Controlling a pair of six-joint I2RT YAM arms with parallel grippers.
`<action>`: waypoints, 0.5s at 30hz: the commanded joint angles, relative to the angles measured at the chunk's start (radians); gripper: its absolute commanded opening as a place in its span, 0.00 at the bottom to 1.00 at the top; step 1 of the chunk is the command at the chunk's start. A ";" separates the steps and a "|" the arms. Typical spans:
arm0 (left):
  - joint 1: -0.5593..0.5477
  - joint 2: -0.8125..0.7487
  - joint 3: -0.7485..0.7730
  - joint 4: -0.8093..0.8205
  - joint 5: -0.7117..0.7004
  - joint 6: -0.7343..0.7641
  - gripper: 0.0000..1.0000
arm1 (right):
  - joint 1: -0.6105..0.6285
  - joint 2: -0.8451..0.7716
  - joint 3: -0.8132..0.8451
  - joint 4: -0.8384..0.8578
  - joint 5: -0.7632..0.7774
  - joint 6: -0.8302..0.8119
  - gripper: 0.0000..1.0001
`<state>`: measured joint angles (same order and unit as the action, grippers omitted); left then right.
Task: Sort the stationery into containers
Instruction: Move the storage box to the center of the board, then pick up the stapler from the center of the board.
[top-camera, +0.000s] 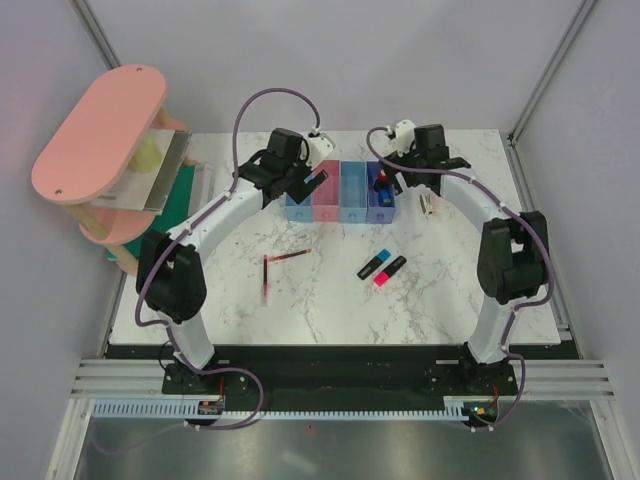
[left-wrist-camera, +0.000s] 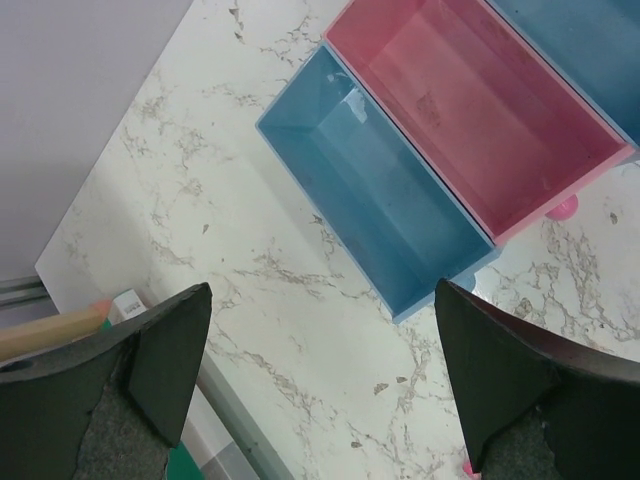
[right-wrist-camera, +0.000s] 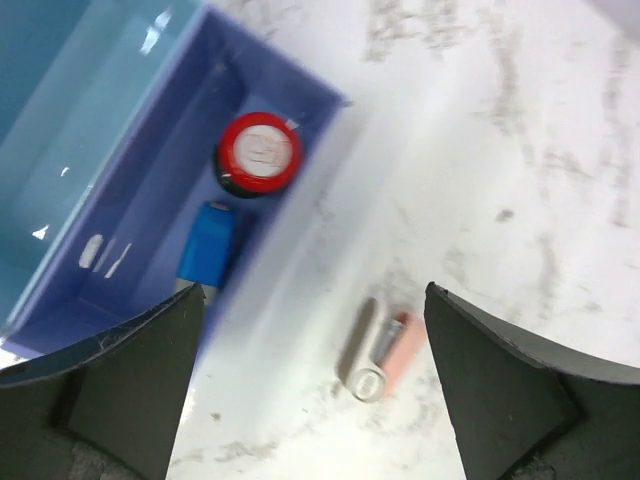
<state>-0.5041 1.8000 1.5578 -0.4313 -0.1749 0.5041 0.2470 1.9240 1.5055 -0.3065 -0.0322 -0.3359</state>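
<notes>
Top view: we judge two of seven items sorted. The red-black capped piece (top-camera: 380, 180) and blue block (top-camera: 383, 196) sit in the purple bin (top-camera: 381, 214) at the right end of the row. The pink bin (top-camera: 326, 208) and the light-blue bin beside it (top-camera: 353, 208) look empty. The far end of the leftmost light-blue bin (top-camera: 297, 212) is under the left jaws. Left to do, all loose on the table (top-camera: 330, 315):
- two dark-red pens (top-camera: 288, 257), meeting at an angle in front of the bins
- blue highlighter (top-camera: 372, 265) and pink highlighter (top-camera: 390, 268), side by side
- pink-and-white stapler (top-camera: 428, 203), just right of the purple bin

We can't read either jaw spread from up here, and a small red-blue streak by the left jaws is too small to identify

Left wrist: left jaws are wide open and hold nothing, hovering over the table just beside the leftmost light-blue bin (left-wrist-camera: 380, 190). This view shows that bin empty, and the pink bin (left-wrist-camera: 480, 110) too. The next bin is cut off to a corner, and only a pen's red tip shows at the bottom edge

Right wrist: right jaws are spread wide and empty, above the gap between the purple bin (right-wrist-camera: 140, 210) and the stapler (right-wrist-camera: 385, 350). The capped piece (right-wrist-camera: 260, 153) stands cap-up with the blue block (right-wrist-camera: 208, 245) next to it. The frame is motion-blurred, so the stapler's shape and its silvery end are hard to make out. Only a slice of the neighbouring light-blue bin is visible; pens and highlighters are out of frame
</notes>
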 joint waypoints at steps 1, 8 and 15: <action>0.003 -0.106 -0.039 0.006 0.020 -0.009 1.00 | -0.086 -0.112 -0.031 0.010 -0.009 -0.002 0.98; 0.003 -0.211 -0.094 -0.024 0.018 0.020 1.00 | -0.250 -0.002 0.021 -0.091 -0.296 0.121 0.98; 0.001 -0.284 -0.105 -0.078 0.018 0.053 1.00 | -0.403 0.141 0.114 -0.169 -0.649 0.199 0.93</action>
<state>-0.5041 1.5791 1.4658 -0.4820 -0.1722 0.5144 -0.1295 2.0323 1.5558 -0.4160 -0.4397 -0.1955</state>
